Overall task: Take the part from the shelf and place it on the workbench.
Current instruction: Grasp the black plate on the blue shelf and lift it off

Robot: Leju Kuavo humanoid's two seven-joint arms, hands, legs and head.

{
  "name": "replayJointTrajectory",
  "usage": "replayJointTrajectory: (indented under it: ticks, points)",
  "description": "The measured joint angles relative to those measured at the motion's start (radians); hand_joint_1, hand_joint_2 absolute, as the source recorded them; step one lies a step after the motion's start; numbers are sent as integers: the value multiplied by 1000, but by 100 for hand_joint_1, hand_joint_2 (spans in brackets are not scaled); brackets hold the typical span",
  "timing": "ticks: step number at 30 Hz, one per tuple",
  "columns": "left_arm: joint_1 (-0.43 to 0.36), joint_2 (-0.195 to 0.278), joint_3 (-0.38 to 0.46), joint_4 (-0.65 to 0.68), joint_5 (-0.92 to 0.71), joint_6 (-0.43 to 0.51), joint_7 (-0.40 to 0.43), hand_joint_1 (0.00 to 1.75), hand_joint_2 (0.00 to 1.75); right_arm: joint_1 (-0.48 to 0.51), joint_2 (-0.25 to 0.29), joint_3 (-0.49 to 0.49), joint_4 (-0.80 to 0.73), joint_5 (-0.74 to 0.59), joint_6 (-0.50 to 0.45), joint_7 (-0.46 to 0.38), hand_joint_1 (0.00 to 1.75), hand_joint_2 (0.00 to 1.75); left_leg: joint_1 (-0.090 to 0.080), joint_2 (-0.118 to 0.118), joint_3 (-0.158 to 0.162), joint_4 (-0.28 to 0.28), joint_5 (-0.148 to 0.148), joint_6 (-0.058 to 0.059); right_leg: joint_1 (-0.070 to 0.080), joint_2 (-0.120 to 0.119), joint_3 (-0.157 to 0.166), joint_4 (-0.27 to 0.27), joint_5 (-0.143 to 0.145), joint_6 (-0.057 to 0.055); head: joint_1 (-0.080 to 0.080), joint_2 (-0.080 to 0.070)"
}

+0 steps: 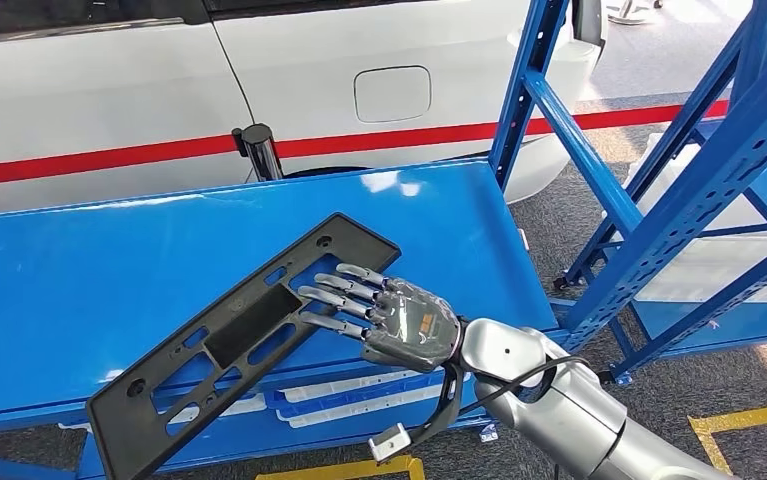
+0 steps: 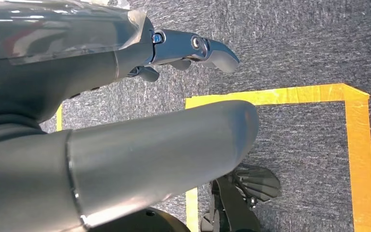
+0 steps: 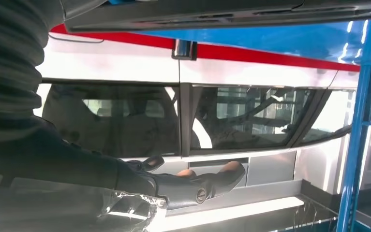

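The part (image 1: 229, 345) is a long black plate frame with slots. It lies slantwise across the front of the blue workbench (image 1: 79, 270), its near end sticking out past the front edge. My right hand (image 1: 399, 322) is over the part's right side, fingers (image 1: 344, 292) stretched straight across it. In the right wrist view the fingers (image 3: 198, 186) stand apart from the part (image 3: 222, 14) with a gap between them; the thumb is hidden. My left hand (image 2: 101, 72) hangs over the floor, thumb and fingers apart, holding nothing.
A white car (image 1: 159, 80) behind a red barrier belt stands just behind the workbench, with a black post (image 1: 259, 150) at the bench's back edge. The blue shelf uprights and braces (image 1: 659, 200) rise on the right. Yellow tape (image 1: 759, 415) marks the grey floor.
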Motion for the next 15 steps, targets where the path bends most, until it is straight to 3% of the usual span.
replayJointTrajectory:
  ticks: [15]
  points:
    - [0, -5, 7, 0, -6, 0, -9, 0, 0, -34, 57, 65, 99, -31, 4, 6, 0, 175, 0, 0, 0, 0, 0, 0, 0, 0, 0, 0, 0, 0, 0, 0]
